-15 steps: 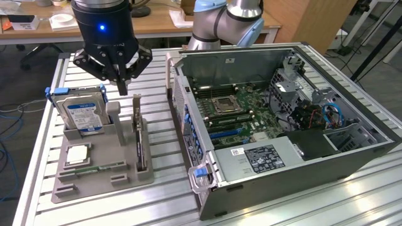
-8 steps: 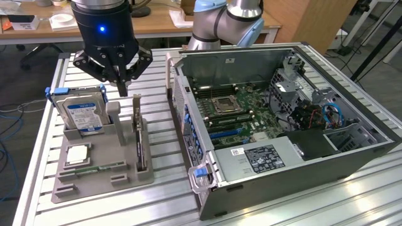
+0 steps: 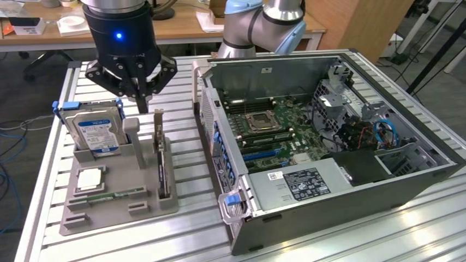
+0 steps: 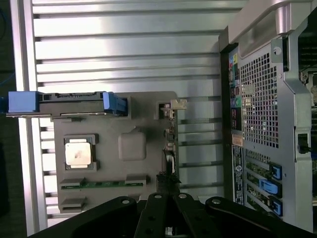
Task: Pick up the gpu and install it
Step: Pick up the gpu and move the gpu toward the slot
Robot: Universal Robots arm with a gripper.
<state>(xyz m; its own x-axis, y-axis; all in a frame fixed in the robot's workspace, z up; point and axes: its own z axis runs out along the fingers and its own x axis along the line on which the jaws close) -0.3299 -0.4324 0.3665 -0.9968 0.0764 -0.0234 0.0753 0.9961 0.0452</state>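
Note:
The gpu stands on edge in a slot of the grey holder, a thin dark card running along the holder's side nearest the computer case. From the wrist I see the gpu edge-on, with its metal bracket at the far end. My gripper hangs shut just above the far end of the holder, slightly toward the hard drive from the card's top edge. Nothing is between its fingers. In the wrist view the gripper sits over the card's near end.
The holder also carries a blue-labelled hard drive, a CPU and a RAM stick. The open case shows its motherboard with blue slots. Slatted aluminium table lies around them; a second arm stands behind.

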